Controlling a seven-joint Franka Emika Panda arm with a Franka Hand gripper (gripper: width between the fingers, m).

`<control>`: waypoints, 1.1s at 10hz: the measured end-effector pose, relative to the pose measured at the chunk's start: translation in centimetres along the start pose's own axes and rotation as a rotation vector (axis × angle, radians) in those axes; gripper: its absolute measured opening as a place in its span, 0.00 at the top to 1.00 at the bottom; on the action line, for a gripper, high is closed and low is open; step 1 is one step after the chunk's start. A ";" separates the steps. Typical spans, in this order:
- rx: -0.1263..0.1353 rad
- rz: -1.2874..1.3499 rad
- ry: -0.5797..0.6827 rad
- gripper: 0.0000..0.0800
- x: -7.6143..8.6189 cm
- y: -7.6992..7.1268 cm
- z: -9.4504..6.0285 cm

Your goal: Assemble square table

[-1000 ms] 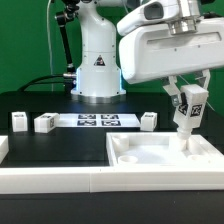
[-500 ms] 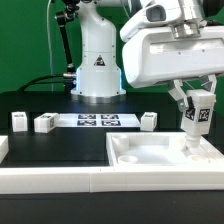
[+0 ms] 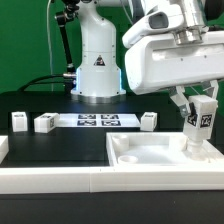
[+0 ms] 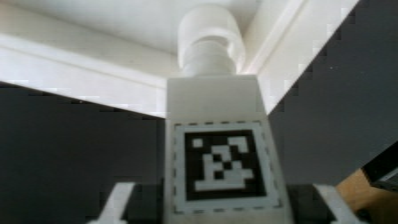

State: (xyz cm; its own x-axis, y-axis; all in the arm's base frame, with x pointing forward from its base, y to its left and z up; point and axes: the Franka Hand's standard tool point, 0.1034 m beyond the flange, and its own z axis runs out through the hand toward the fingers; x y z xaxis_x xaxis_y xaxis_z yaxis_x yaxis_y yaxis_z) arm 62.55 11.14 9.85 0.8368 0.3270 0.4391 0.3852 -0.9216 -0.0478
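Leg [image 3: 200, 116], being clasped upright by the clenched gripper [image 3: 199, 102], peg [image 4: 210, 45] being aimed into a corner of the square table top [image 3: 150, 160], which is lying at the worktop's [image 3: 60, 145] near edge, exterior view's right corner. Step judged: leg insertion; straight descent, then twisting, is being called for. Room is being narrowed by the raised rim [image 3: 150, 134]; three loose legs [image 3: 44, 123] are lying well apart.

Marker board [image 3: 97, 121] lies on black table [image 3: 60, 146].
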 end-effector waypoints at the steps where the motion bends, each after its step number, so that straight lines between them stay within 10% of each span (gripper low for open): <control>1: 0.002 0.000 0.000 0.64 0.1 0.0 0.3; 11: 0.005 0.001 -0.001 0.64 -0.2 -0.2 0.8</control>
State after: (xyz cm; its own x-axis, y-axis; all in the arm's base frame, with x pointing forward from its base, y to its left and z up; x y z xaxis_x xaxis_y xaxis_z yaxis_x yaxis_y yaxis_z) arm 62.66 11.46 9.03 0.8377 0.3265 0.4378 0.3865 -0.9208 -0.0527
